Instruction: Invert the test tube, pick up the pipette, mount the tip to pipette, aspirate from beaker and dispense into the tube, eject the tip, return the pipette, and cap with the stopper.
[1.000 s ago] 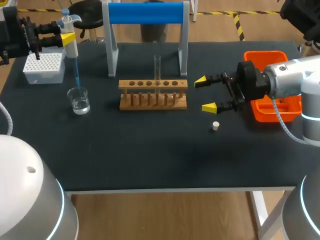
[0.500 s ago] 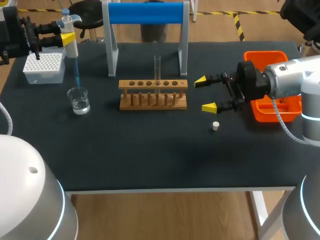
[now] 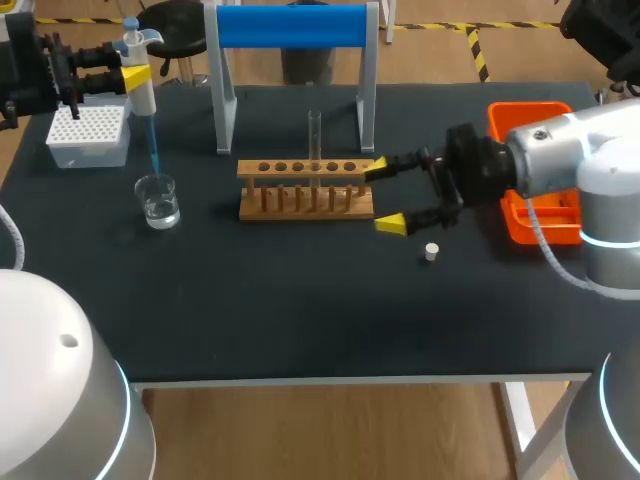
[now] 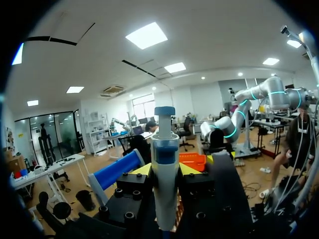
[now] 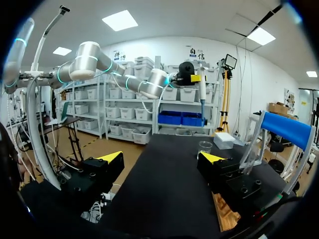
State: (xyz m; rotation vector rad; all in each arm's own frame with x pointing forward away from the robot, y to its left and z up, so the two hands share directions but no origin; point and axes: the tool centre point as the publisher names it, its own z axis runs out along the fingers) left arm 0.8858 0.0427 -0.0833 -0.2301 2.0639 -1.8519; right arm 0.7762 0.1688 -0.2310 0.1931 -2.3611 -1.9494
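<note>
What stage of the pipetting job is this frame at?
Done, by the look of it: the test tube stands upright in the rack, and the left gripper is shut on the pipette, with a blue tip mounted. In hand: the tip points into the beaker, for aspirating. Left: dispensing, ejecting, returning the pipette, capping; the stopper lies loose on the table by the open right gripper.

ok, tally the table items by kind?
clear glass test tube: 1
wooden tube rack: 1
clear glass beaker: 1
white tip box: 1
white pipette with blue tip: 1
small white stopper: 1
orange plastic tray: 1
blue-topped stand: 1
Total: 8
</note>
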